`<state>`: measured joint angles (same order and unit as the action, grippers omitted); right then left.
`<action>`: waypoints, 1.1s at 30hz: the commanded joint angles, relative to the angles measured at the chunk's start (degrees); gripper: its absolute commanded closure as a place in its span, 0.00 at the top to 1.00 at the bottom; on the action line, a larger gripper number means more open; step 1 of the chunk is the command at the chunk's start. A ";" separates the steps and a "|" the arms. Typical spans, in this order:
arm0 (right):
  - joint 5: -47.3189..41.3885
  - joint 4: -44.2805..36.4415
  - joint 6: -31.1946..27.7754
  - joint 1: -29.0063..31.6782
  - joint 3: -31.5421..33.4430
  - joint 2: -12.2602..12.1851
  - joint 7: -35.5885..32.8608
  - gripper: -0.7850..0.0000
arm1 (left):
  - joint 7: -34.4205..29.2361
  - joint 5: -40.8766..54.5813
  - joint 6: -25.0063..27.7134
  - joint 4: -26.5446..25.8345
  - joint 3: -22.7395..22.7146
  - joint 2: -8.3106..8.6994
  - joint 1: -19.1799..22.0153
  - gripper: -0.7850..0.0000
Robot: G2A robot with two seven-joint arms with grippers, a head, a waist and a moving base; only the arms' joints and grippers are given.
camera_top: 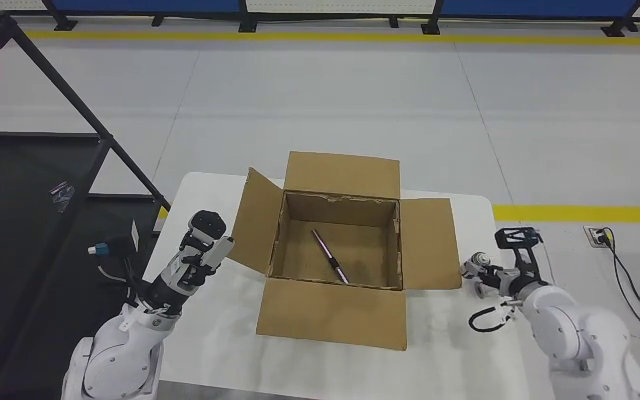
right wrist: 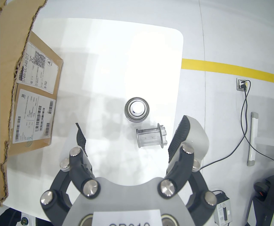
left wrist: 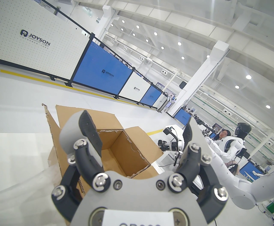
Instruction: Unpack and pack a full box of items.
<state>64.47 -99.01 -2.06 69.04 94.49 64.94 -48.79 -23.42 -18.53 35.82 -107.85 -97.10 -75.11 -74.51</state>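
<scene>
Right wrist view: your right claw [right wrist: 131,123] is gaping wide over a spool [right wrist: 151,137], likely rigid and slick; grip its barrel.

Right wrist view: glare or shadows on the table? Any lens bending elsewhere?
Right wrist view: table glares white toward its rounded corner, soft grey shadows around the metal can. Left wrist view: fence panels and ceiling beams bow; ceiling lamps bloom.

The box [camera_top: 333,312] gapes open from above — a pen [camera_top: 329,256] lies across its floor, flaps [camera_top: 255,225] splayed outward.
</scene>
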 commanded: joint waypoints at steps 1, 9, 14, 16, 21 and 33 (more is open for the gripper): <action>-0.14 -0.41 -0.21 0.57 0.79 -0.12 0.06 0.98 | 0.00 0.00 0.00 0.00 0.00 0.00 0.00 1.00; -0.42 -2.49 -0.10 2.80 2.51 -0.42 -0.04 0.97 | 0.00 0.00 0.00 0.00 0.00 0.00 0.00 1.00; -1.17 -3.25 0.20 3.55 3.29 -0.51 0.87 0.92 | 0.00 0.00 0.00 0.00 0.00 0.00 0.00 1.00; -1.86 -4.61 0.80 3.97 3.86 -0.49 2.54 0.87 | 0.00 0.00 0.00 0.00 0.00 0.00 0.00 1.00; -5.82 -12.42 -0.25 5.71 5.02 -0.38 6.98 0.93 | 0.00 0.00 0.00 0.00 0.00 0.00 0.00 1.00; -2.49 -17.29 -4.20 -3.61 -11.18 0.07 0.85 0.95 | 4.52 -1.57 -0.79 -2.25 -1.83 0.54 -3.65 1.00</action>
<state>61.97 -116.96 -5.70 66.64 85.29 64.91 -47.31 -19.25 -19.95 34.94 -109.97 -98.66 -74.63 -77.83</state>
